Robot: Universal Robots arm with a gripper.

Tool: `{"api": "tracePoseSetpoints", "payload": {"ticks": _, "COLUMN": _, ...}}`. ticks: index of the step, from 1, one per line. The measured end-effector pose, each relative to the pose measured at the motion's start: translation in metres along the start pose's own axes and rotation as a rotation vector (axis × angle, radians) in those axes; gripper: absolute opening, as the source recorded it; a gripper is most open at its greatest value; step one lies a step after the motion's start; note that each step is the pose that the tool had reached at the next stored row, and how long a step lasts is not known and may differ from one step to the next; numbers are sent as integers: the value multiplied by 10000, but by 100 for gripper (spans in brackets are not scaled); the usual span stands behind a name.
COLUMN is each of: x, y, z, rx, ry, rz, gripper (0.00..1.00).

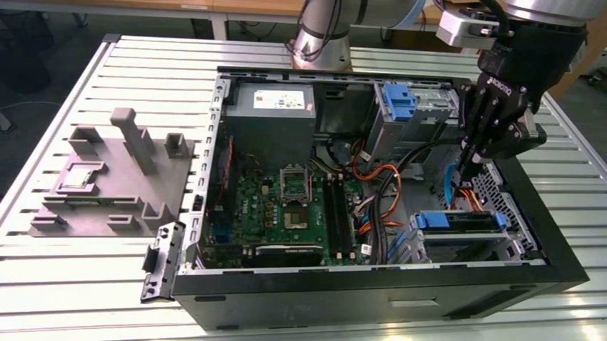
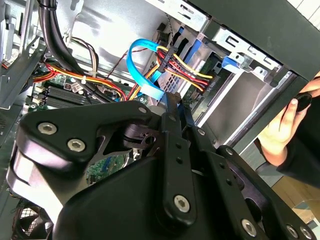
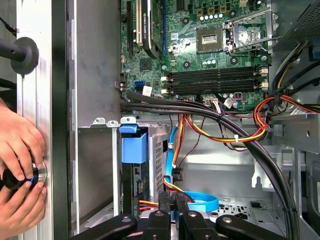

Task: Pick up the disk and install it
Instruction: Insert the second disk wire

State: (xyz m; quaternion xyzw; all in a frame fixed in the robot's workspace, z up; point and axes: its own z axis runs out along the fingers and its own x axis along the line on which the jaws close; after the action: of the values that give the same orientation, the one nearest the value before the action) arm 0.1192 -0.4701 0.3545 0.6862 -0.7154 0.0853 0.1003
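Observation:
The disk point(image 1: 455, 222) sits in the lower drive bay at the case's front corner on the exterior view's right. Its blue bracket tab point(image 3: 134, 145) faces the case interior, and the tab also shows in the second wrist view point(image 2: 235, 61). My gripper point(image 1: 462, 179) hangs inside the case just above and behind that bay. Its black fingers point(image 3: 161, 220) are pressed together, so it is shut. The tips point(image 2: 172, 100) are at a looped blue data cable point(image 2: 142, 75) and the yellow, red and black power wires point(image 3: 167, 192) that run to the disk. Whether they pinch a plug I cannot tell.
The open black computer case point(image 1: 379, 291) lies on a slatted metal table point(image 1: 142, 64). Inside it are the green motherboard point(image 1: 284, 206), a grey power-supply box point(image 1: 273, 99), and an upper bay with a blue bracket point(image 1: 399, 99). A grey fixture block point(image 1: 114, 177) stands on the exterior view's left. A person's hands point(image 3: 17, 155) are outside the case wall.

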Motion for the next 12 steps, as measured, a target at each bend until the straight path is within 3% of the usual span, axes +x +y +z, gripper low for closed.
{"api": "tracePoseSetpoints", "payload": {"ticks": 7, "x": 6, "y": 2, "z": 2, "rx": 0, "ry": -1, "rz": -2, "gripper": 16}}
{"api": "tracePoseSetpoints", "payload": {"ticks": 12, "x": 83, "y": 13, "z": 25, "rx": 26, "ry": -23, "rz": -17, "gripper": 16}}
